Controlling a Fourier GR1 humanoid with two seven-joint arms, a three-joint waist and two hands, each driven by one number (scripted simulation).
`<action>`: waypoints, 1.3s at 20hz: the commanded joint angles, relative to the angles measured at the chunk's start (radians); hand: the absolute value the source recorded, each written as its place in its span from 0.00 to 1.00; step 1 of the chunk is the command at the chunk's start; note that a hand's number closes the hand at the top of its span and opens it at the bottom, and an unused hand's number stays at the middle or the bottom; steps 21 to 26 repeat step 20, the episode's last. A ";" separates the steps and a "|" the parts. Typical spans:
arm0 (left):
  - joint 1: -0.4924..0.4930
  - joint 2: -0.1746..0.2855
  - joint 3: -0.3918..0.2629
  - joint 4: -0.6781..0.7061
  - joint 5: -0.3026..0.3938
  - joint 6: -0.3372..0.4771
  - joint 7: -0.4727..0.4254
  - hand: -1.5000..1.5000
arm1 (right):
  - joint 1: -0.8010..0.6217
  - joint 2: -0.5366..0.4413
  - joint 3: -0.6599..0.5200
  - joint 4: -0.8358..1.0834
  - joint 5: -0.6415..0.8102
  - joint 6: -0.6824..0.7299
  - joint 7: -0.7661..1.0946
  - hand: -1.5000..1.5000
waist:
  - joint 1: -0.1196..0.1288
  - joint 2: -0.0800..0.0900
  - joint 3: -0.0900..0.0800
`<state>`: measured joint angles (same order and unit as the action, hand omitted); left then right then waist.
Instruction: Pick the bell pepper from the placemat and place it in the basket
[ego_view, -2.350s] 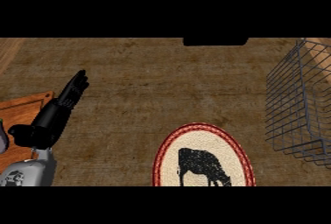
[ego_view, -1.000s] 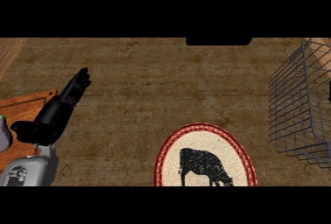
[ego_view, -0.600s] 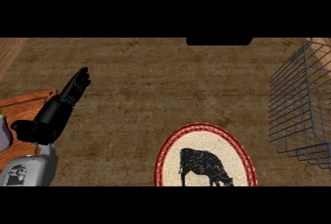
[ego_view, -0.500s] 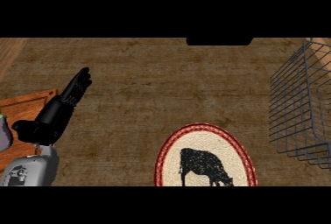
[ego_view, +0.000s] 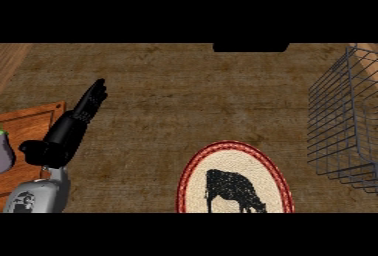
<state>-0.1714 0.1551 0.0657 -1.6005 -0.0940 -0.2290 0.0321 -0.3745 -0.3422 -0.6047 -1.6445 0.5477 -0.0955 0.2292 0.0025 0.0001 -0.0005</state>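
Placemat (ego_view: 235, 159) one; basket (ego_view: 341, 131) one; left hand (ego_view: 76, 122) one, fingers straight

— What's on the left?
— The left hand (ego_view: 74, 125), fingers straight, pointing far and slightly right over the counter (ego_view: 184, 90). A wooden board (ego_view: 26, 125) lies at the left edge, partly behind the hand.
— And near the middle?
— An oval, red-rimmed placemat (ego_view: 193, 175) bearing a black cow (ego_view: 232, 190), cut by the near edge.
— The right?
— A wire basket (ego_view: 343, 125), apart from the placemat, running off the right edge.
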 joint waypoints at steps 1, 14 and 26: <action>-0.041 0.023 0.025 -0.023 0.039 -0.034 0.064 0.50 | -0.005 -0.020 0.007 0.034 -0.042 -0.054 -0.028 0.00 | -0.001 0.000 0.001; 0.014 0.033 0.055 0.062 0.023 -0.043 -0.076 0.50 | -0.082 -0.126 -0.034 0.074 -0.241 -0.032 -0.010 0.00 | -0.005 -0.001 0.000; 0.026 -0.017 -0.005 -0.026 -0.018 0.004 -0.001 0.50 | -0.077 -0.222 -0.191 0.132 -0.446 0.060 0.094 0.00 | -0.007 -0.002 0.001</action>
